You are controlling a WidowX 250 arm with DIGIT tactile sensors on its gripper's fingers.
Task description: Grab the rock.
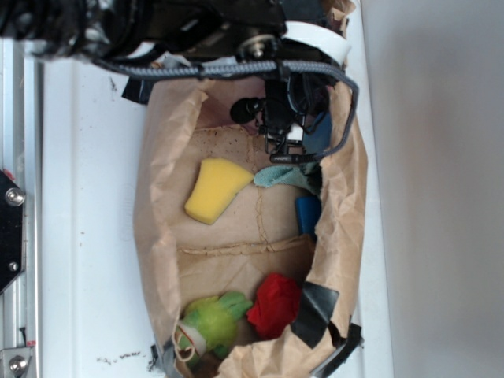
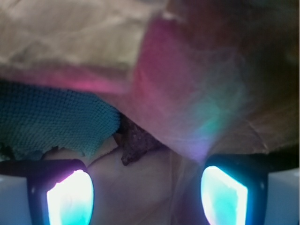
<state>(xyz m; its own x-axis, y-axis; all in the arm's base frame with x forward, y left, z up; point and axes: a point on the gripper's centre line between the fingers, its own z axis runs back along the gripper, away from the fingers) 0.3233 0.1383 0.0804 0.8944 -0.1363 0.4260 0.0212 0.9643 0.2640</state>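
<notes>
Gripper (image 2: pixel 147 187) down inside the brown paper bag (image 1: pixel 157 157), at its upper end in the exterior view, fingers (image 2: pixel 70 194) spread wide with nothing between them. Rock (image 2: pixel 136 143) lying on the bag floor in the wrist view, ahead of the open gap and slightly toward the left finger, partly tucked under the paper fold and touching the edge of the light blue-green cloth (image 2: pixel 51 119). Rock not discernible in the exterior view. Same cloth (image 1: pixel 282 177) just below the gripper there. Yellow sponge (image 1: pixel 214 189) mid-bag, its right corner touching the cloth. Blue block (image 1: pixel 307 213) against the right wall. Red wrinkly ball (image 1: pixel 276 303) and green plush toy (image 1: pixel 213 323) side by side at the lower end, well apart from the gripper
</notes>
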